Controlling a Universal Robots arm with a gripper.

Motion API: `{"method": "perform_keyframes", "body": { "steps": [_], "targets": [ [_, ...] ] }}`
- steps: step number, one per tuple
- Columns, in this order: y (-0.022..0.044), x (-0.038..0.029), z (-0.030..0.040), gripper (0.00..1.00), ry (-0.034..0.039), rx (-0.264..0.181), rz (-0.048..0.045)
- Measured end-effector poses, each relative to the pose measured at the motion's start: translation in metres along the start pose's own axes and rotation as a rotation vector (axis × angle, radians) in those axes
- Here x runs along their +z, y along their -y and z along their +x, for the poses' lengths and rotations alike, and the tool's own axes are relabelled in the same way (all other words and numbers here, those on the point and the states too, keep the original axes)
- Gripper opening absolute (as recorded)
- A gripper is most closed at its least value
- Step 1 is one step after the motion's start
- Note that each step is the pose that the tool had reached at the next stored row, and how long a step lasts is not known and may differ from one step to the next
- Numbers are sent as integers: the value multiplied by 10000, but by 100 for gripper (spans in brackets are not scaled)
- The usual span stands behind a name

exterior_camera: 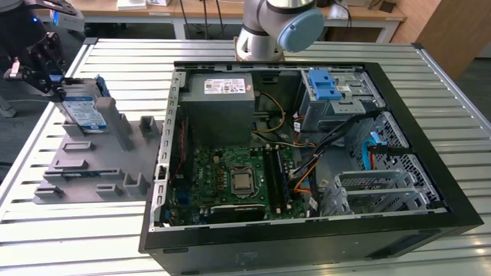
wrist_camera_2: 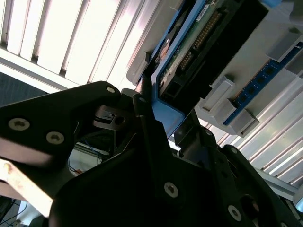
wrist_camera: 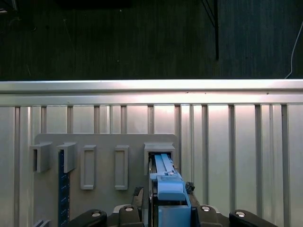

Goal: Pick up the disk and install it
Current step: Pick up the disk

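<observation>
The jaws looked clamped on the blue carrier of the disk (exterior_camera: 82, 112), which stood upright in a slot of the grey holder (exterior_camera: 84, 160) on the worktop (exterior_camera: 445, 86). Standing on edge probably left its top rim free to pinch.

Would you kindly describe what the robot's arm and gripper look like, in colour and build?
The arm is made of silver-grey tubular sections, with a round light-blue cap on its joint. The gripper is matte black, built of blocky angular links that narrow to slim flat fingers, and is fastened with small silver screw heads.
</observation>
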State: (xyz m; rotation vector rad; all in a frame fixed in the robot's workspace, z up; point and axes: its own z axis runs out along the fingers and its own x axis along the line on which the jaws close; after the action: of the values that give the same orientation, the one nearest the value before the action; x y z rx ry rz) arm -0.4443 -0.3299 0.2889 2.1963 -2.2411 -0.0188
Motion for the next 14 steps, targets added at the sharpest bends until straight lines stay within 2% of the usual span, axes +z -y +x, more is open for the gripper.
{"method": "perform_keyframes", "body": {
  "steps": [7, 8, 14],
  "targets": [
    [0, -1, 0, 43, 0, 0, 0],
    [0, -1, 0, 36, 0, 0, 0],
    [0, -2, 0, 36, -1, 0, 0]
  ]
}}
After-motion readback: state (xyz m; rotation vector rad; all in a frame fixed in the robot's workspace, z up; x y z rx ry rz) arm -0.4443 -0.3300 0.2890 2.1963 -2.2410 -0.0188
